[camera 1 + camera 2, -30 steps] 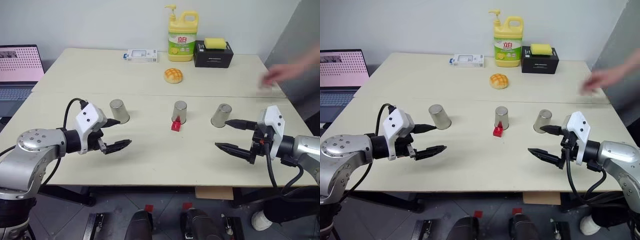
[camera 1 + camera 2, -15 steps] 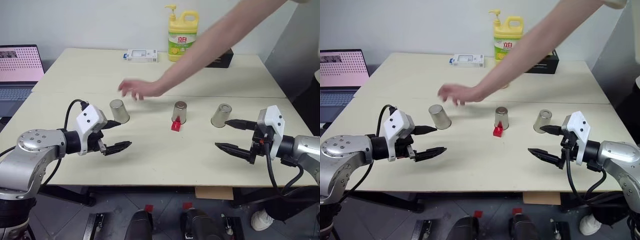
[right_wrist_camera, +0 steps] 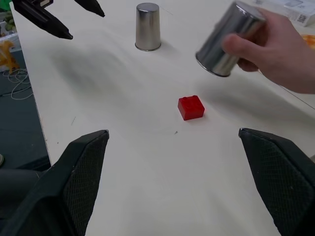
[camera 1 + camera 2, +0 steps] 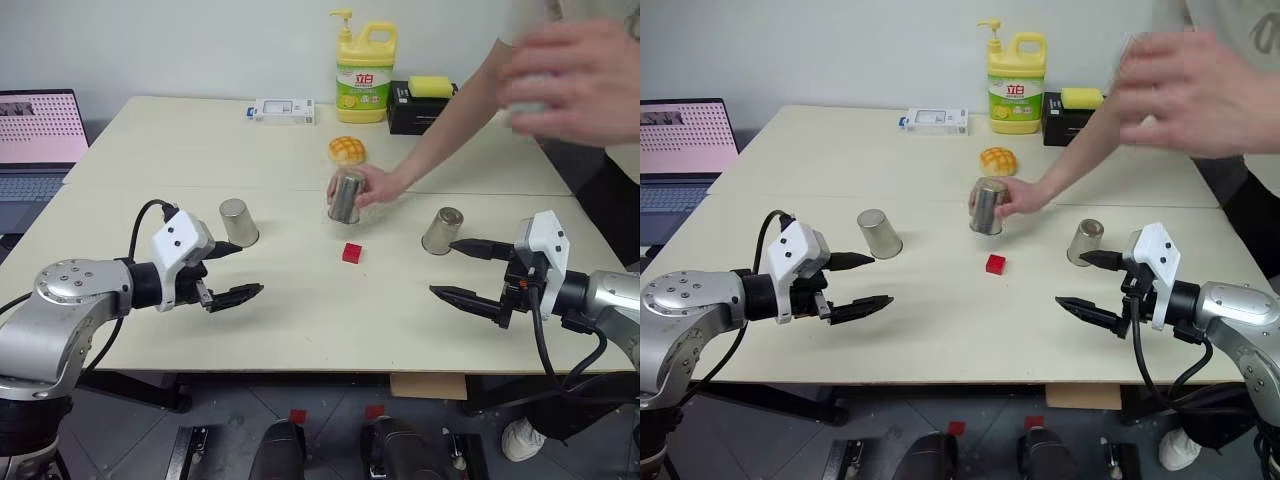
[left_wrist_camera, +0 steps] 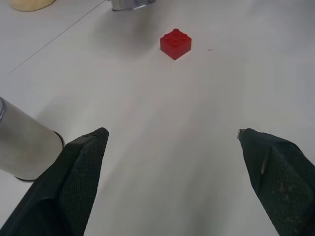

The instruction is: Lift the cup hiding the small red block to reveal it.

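**Person's hand holds the middle cup off the table; red block lies bare**

A person's hand (image 4: 378, 184) grips the cup (image 4: 345, 195) and holds it tilted above the table (image 4: 300, 320), at about 12 o'clock from the small red block (image 4: 352, 253). The block sits uncovered on the tabletop near the table's middle, apart from the lifted cup.

2 more metal tumblers stand mouth-down: the left tumbler (image 4: 238, 222) at roughly 10 o'clock from the block, and the right tumbler (image 4: 442, 230) at about 2 o'clock from it.

The left gripper (image 4: 235, 268) hovers over the table at 8 o'clock from the block, just beside the left tumbler, its 2 black fingers spread wide and holding nothing. The right gripper (image 4: 462, 270) hovers at 4 o'clock from the block, near the right tumbler, fingers likewise spread and empty.

Toward the far edge sit a yellow bun (image 4: 346, 151), a yellow detergent bottle (image 4: 364, 70), a black box (image 4: 424, 108) with a yellow sponge (image 4: 431, 86) on top, and a small white box (image 4: 283, 110). A laptop (image 4: 38, 140) stands at the far left. A 2nd, blurred hand (image 4: 575, 80) is raised at the upper right.
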{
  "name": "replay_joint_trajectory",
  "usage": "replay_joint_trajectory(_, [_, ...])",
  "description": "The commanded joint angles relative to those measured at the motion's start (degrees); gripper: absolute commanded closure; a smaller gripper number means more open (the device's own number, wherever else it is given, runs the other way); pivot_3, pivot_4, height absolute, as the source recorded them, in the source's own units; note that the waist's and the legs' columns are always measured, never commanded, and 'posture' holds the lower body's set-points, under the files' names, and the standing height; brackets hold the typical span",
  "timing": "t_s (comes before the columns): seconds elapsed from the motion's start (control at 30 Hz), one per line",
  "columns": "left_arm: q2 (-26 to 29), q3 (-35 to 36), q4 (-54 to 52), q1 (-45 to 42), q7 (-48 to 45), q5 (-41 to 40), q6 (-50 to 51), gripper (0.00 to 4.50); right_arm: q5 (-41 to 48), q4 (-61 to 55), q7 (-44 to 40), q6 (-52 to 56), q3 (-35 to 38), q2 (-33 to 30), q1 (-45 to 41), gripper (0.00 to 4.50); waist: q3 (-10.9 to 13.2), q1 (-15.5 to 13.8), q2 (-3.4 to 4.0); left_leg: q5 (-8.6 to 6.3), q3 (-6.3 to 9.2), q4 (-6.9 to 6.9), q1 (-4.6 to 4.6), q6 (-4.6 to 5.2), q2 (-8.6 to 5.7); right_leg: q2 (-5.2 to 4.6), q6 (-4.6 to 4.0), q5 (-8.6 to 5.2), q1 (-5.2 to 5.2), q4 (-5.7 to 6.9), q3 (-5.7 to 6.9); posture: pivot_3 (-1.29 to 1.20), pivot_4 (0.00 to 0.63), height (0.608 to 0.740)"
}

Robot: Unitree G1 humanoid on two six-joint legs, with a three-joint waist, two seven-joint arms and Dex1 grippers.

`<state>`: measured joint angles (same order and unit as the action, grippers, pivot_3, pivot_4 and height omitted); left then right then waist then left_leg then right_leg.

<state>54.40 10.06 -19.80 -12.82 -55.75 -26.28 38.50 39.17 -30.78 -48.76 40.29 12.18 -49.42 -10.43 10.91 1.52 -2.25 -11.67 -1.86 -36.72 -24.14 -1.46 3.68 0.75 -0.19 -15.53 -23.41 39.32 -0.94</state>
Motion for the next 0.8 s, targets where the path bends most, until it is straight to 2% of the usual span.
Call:
replay_joint_trajectory(0.03, [0.73,-0.19,-0.30,-0.63,-0.20,0.39,-1.13,0.03,0.22,-1.24,-0.34,-1.14,1.00,-0.57,-0.45,0.00,0.00,0.00,0.00,0.00,0.00,0.00,0.00,0.00,0.00,0.00,0.00,0.00,0.00,0.00,0.00,0.00,0.150,0.740])
replay_joint_trajectory(0.8, [-0.76,-0.22,2.70,-2.19,2.09,1.07,-1.89,0.03,0.57,-2.05,0.24,-0.70,0.06,-0.05,-0.95,0.00,0.00,-0.01,0.00,0.00,0.00,0.00,0.00,0.00,0.00,0.00,0.00,0.00,0.00,0.01,0.01,0.00,0.150,0.740])
